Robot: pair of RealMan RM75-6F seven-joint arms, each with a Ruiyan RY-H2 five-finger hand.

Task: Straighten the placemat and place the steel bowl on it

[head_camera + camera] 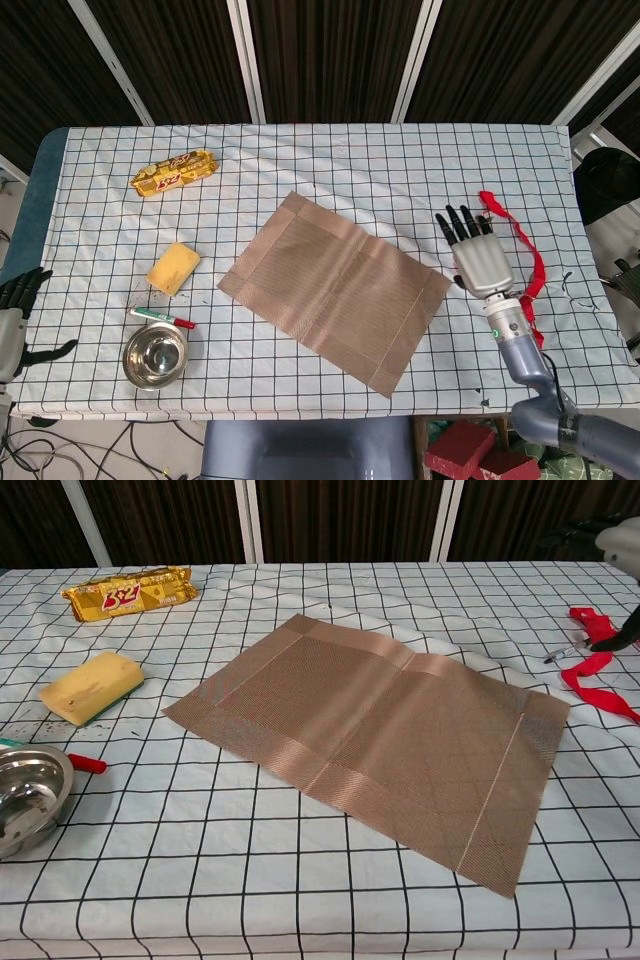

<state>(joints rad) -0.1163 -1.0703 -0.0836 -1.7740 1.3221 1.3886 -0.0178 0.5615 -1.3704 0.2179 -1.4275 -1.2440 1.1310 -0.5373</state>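
Observation:
The brown woven placemat (335,290) lies flat in the middle of the checked tablecloth, its long side slanting down to the right; the chest view shows the placemat (380,730) with fold creases. The steel bowl (155,355) stands empty near the front left edge, apart from the mat, and the bowl (25,795) is cut by the frame's left edge. My right hand (478,255) hovers just right of the mat's right corner, fingers stretched out, holding nothing; only a bit of that hand (620,540) shows at top right. My left hand (15,315) hangs off the table's left edge, fingers apart, empty.
A yellow sponge (173,267) and a red-capped marker (163,319) lie behind the bowl. A yellow snack packet (175,171) sits at the back left. A red ribbon (525,265) with a small metal piece lies at the right, behind my right hand.

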